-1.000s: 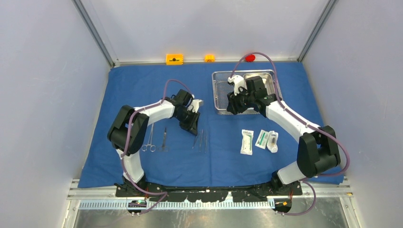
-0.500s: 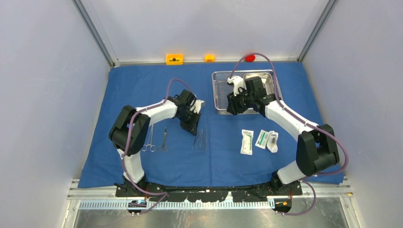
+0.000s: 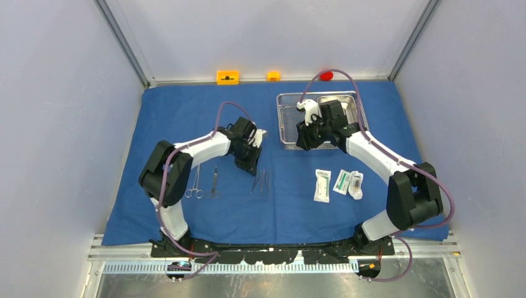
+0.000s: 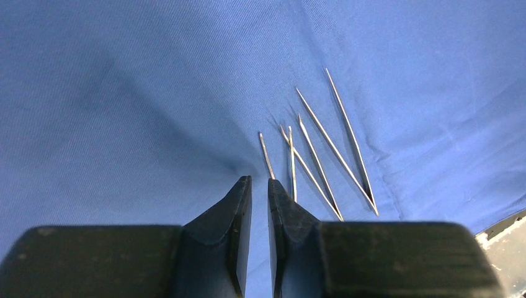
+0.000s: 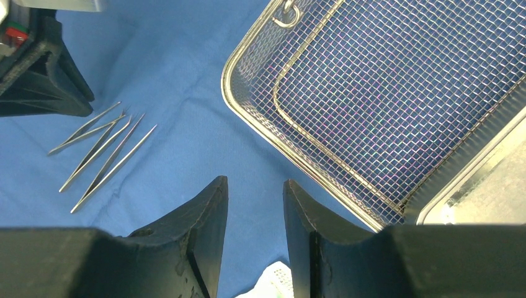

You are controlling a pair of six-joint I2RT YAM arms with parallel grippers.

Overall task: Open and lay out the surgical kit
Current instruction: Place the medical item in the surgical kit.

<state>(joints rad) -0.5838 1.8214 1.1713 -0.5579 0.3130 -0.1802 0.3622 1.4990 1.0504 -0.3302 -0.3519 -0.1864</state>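
top view: the blue cloth [image 3: 186, 118] lay spread flat over the table, faintly creased. the wire-mesh basket [image 3: 286, 124], silver and rectangular, sat on it toward 1 o'clock. two ring-handled instruments [image 3: 205, 184] lay side by side toward 8 o'clock of the cloth's middle, pointing to 12. the slim tweezers [image 3: 261, 184] lay just at 3 o'clock of them. three white packets [image 3: 338, 184] sat in a row toward 4 o'clock, below the basket. the left gripper [image 3: 251, 164] hung just at 12 o'clock of the tweezers. the right gripper [image 3: 303, 143] hung over the basket's near left corner. two orange blocks [image 3: 227, 77] and a red block [image 3: 326, 76] sat beyond the cloth's far edge.

left wrist view: the left gripper [image 4: 259, 186] had its dark fingers a thin slit apart with nothing between them, over bare cloth [image 4: 124, 93]. the tweezers [image 4: 322, 155], thin bright prongs joined at one end, fanned out toward 1 o'clock; one prong tip ended right at the right finger, and i could not tell whether it touched.

right wrist view: the right gripper [image 5: 255, 186] was released, its fingers clearly apart and empty. the basket [image 5: 291, 158] filled the 1 to 3 o'clock side, cloth showing through its mesh, with a shiny steel tray [image 5: 487, 192] at its 4 o'clock edge. the tweezers [image 5: 105, 149] lay at 9 o'clock.
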